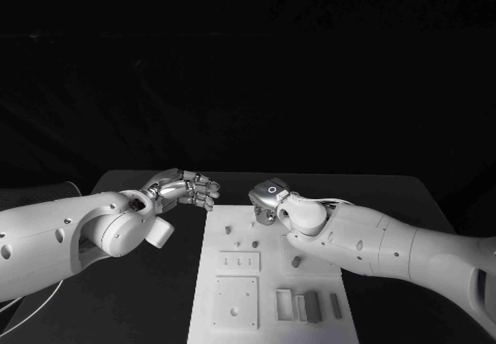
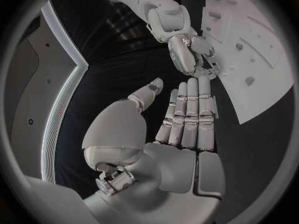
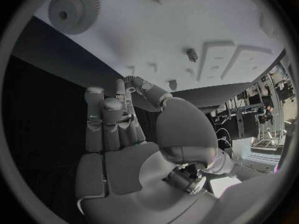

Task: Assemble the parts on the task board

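white flat plastic task board (image 1: pixel 271 276) is lying mid black table (image 1: pixel 155 301) | small grey rigid parts (image 1: pixel 312 306) are sitting near its front edge, light, probably slick, so you're pinching the long sides | left hand (image 1: pixel 184 190) is hovering empty, fingers apart, right hand is down at the board, mostly closed

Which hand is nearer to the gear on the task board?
Right. The right hand is down at the far end of the task board, where the gear lies; the left hand is beside the board, over the table.
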You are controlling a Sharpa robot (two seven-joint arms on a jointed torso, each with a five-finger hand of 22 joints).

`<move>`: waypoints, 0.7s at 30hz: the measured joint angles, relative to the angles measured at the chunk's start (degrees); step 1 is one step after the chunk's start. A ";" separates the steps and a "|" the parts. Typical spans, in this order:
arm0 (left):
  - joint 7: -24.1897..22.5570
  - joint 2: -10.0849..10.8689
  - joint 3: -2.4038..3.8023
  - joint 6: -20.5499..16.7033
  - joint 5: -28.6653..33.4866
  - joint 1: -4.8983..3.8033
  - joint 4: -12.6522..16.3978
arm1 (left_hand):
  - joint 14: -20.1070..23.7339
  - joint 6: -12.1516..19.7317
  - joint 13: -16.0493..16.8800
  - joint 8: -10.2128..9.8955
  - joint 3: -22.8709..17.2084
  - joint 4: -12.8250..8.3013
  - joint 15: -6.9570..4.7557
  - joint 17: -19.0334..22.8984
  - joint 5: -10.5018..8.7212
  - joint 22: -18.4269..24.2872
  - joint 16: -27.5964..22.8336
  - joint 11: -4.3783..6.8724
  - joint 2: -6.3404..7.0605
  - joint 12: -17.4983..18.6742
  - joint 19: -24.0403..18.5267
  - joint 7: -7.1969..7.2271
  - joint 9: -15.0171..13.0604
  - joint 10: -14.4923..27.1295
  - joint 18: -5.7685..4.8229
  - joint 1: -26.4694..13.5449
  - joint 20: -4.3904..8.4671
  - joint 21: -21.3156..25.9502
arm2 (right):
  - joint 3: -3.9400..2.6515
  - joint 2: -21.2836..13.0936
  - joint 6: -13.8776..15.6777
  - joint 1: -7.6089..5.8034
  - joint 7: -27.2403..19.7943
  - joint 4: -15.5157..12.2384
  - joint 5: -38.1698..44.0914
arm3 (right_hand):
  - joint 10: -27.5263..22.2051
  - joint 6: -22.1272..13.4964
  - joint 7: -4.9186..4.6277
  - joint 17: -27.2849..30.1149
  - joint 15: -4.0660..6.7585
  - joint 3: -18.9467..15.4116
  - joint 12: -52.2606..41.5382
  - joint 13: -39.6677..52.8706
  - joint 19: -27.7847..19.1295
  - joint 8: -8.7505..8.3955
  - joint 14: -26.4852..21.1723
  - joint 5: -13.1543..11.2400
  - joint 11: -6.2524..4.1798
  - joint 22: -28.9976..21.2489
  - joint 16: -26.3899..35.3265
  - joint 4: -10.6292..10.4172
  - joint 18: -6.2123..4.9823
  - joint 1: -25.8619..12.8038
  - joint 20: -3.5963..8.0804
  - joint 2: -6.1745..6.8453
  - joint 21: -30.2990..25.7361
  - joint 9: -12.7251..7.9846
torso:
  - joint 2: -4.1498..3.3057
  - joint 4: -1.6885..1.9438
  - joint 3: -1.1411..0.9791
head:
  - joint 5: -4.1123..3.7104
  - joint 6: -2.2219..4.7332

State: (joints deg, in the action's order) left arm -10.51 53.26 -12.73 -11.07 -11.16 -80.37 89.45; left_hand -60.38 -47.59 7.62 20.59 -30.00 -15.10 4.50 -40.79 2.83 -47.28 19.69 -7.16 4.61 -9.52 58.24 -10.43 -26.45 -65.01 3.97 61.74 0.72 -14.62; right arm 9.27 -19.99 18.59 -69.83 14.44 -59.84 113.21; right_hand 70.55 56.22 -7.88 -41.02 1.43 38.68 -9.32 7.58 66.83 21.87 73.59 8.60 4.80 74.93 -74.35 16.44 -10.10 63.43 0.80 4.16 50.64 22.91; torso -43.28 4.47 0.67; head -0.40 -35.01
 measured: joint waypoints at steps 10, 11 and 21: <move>0.02 0.08 0.00 0.00 0.00 -0.26 0.14 | 0.00 0.00 0.00 0.00 0.00 0.00 0.00 -0.06 0.00 -0.05 0.00 0.00 0.22 0.00 0.00 0.00 0.00 0.00 -0.03 0.22 0.00 0.00 | 0.00 0.34 0.00 0.01 -0.19 0.28 -0.24 | 0.00 0.00 0.06 0.00 -0.01 0.00 0.00 -0.01 0.00 0.14 0.01 -0.11 0.00 0.00 -0.16 0.00 0.00 0.16 -0.01 -0.16 0.00 0.05 | -0.04 0.00 -0.03 | 0.33 -0.18; 0.02 0.08 0.00 0.00 0.00 -0.29 0.14 | 0.00 0.00 0.00 0.00 0.00 0.00 0.00 -0.05 0.00 -0.05 0.00 0.00 0.22 0.00 0.00 0.00 0.00 0.00 -0.03 0.22 0.00 0.00 | 0.01 0.37 0.00 0.01 -0.20 0.35 -0.28 | 0.00 -0.03 0.09 0.00 -0.01 -0.01 0.00 -0.01 -0.01 0.14 0.01 -0.17 0.00 0.00 -0.16 0.00 0.00 0.17 -0.01 -0.17 0.00 0.05 | -0.04 -0.02 -0.02 | 0.36 -0.25; 0.04 0.05 0.00 0.00 0.00 -0.49 0.20 | 0.00 0.00 0.01 0.00 0.00 0.00 0.00 -0.09 0.00 -0.05 0.00 0.00 0.22 0.22 0.01 0.00 -0.01 0.00 -0.17 0.22 -0.01 0.00 | 0.04 0.84 -0.03 0.07 -0.40 0.89 -0.77 | -0.01 0.11 -0.01 0.01 -0.10 -0.02 0.01 -0.03 -0.01 0.15 0.10 -0.18 -0.01 0.00 -0.16 0.01 0.00 0.23 -0.03 -0.23 -0.01 0.04 | -0.03 -0.07 -0.01 | 0.79 -0.68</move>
State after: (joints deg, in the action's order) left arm -10.47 53.31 -12.73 -11.07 -11.16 -80.86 89.65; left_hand -60.38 -47.59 7.63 20.59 -30.00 -15.10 4.51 -40.88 2.83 -47.33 19.69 -7.16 4.83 -9.31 58.25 -10.43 -26.46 -65.01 3.80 61.96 0.71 -14.62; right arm 9.31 -19.14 18.56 -69.76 14.04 -58.94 112.44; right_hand 70.54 56.33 -7.89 -41.02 1.33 38.66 -9.31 7.55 66.82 22.02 73.70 8.42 4.79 74.93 -74.51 16.45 -10.10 63.67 0.77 3.92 50.64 22.95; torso -43.31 4.40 0.66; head 0.39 -35.69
